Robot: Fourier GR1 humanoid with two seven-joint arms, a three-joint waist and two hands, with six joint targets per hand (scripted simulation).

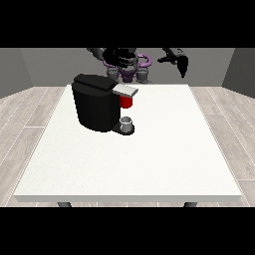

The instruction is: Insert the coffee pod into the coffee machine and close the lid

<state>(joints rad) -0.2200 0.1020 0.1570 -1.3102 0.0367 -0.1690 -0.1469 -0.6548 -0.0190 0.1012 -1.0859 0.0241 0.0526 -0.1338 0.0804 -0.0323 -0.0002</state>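
The coffee machine (97,104) stands on the left half of the white bench (149,159), turned so that its spout side faces right and toward the camera. This leaves its top open to a reach from the robot behind it. Its grey lid (125,90) lies nearly flat over the head, and a red piece (126,101), probably the coffee pod or its holder, shows just below it. If so, the pod is already seated and only the lid may need pressing down. A small grey cup (127,123) sits on the drip base under the spout, ready to catch a pour.

The hand at the view's left (118,59) hovers above and behind the machine, apart from it; whether its fingers are curled I cannot tell. The hand at the view's right (181,63) hangs well clear, fingers drooping and relaxed, holding nothing.
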